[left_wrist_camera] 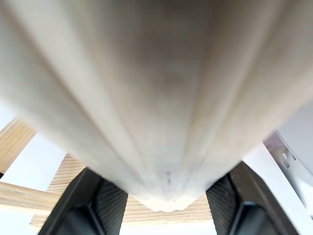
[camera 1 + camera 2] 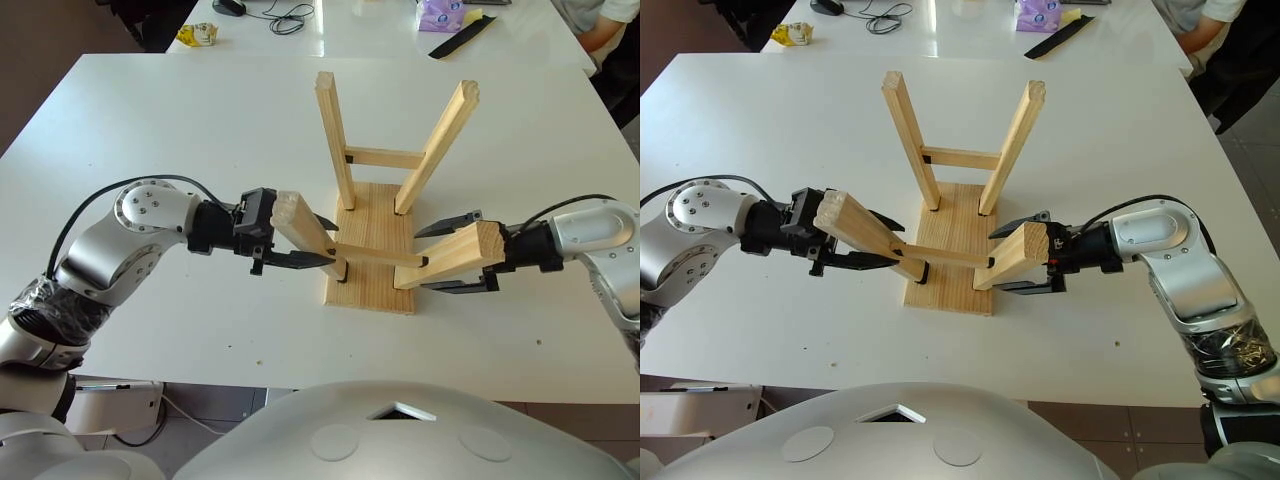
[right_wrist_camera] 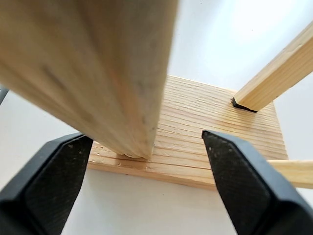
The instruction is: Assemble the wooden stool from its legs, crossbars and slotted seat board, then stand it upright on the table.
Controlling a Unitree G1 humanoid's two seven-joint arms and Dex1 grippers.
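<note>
The stool lies upside down on the white table, its slotted seat board (image 2: 368, 292) flat underneath. Two far legs (image 2: 335, 140) (image 2: 438, 150) stand up from it, joined by a crossbar (image 2: 385, 157). The two near legs lean outward, linked by a second crossbar (image 2: 380, 256). My left gripper (image 2: 312, 242) is shut on the left near leg (image 2: 300, 228), one finger against each face. My right gripper (image 2: 455, 257) is open around the right near leg (image 2: 455, 262); in the right wrist view one finger (image 3: 254, 191) stands well off the wood (image 3: 98, 73).
The white table (image 2: 150, 130) has free room on every side of the stool. On a second table behind it lie a yellow wrapper (image 2: 198, 35), a purple pack (image 2: 440, 14), a black strip (image 2: 455, 38) and a mouse with its cable (image 2: 232, 7).
</note>
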